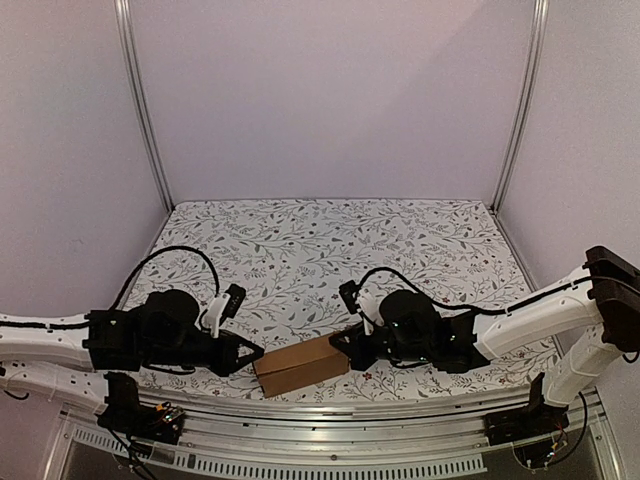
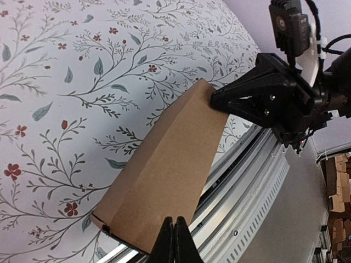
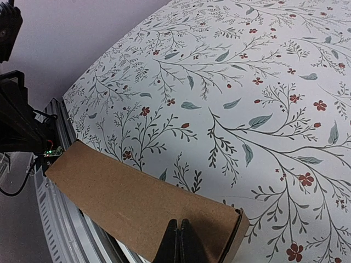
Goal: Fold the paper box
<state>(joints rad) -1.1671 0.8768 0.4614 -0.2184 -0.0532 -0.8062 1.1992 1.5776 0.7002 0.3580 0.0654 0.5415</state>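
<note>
Your left claw [image 1: 257, 354] and right claw [image 1: 341, 346], each pressed together, flanked the paper box [image 1: 300, 366]. It looked light, crushable; its long sides suited gripping.

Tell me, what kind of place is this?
Probably a robot testing booth, not a home: a left arm and a right arm sit at a metal rail, and plain pale walls close in the flowery table with one paper box.

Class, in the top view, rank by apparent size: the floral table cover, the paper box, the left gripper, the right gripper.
1. floral table cover, by far the largest.
2. paper box.
3. left gripper and right gripper: both shut, they look alike, so I leave them tied.
</note>
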